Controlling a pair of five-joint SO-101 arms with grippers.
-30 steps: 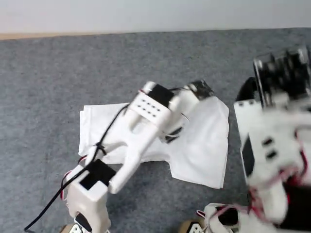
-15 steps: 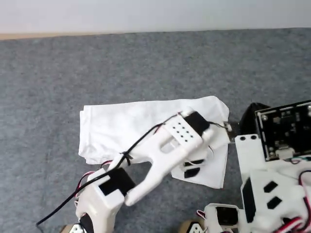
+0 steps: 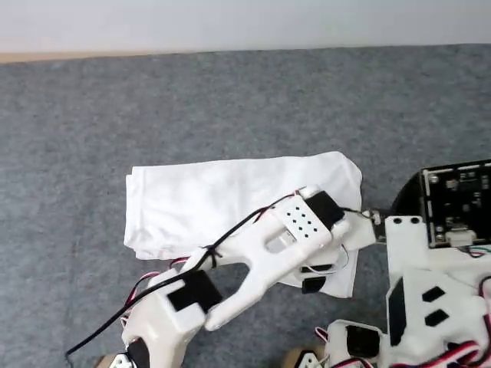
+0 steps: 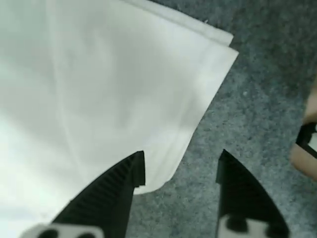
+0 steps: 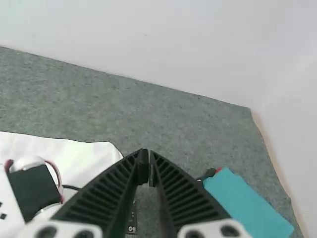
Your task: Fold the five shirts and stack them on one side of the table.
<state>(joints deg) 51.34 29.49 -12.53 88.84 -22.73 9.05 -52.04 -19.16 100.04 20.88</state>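
**Catch every layer of the loose corner**

A white shirt [image 3: 207, 203] lies part-folded at the centre of the high view, flat on the grey table [image 3: 69, 115]. Its left edge shows a doubled fold, and its lower right corner juts out past the rest. The left arm [image 3: 261, 253] runs from the lower left of the frame across to that corner. In the left wrist view the left tool [image 4: 182, 158] is spread wide, one finger over the cloth edge and the other over bare table, with the corner between them. At the right edge of the high view, the right tool [image 5: 148, 154] is pressed together on nothing. It is lifted off the cloth and aimed at the far wall, with a folded teal shirt [image 5: 247, 203] at lower right of its own view.

The step in hand looks like gripping this corner for the next fold. It should go best if the left tool sinks until the table-side finger meets the grey surface, closes on all plies together, then carries the corner low and toward the far wall to line up the edges. Pinching only the top ply would likely pull the fold open.
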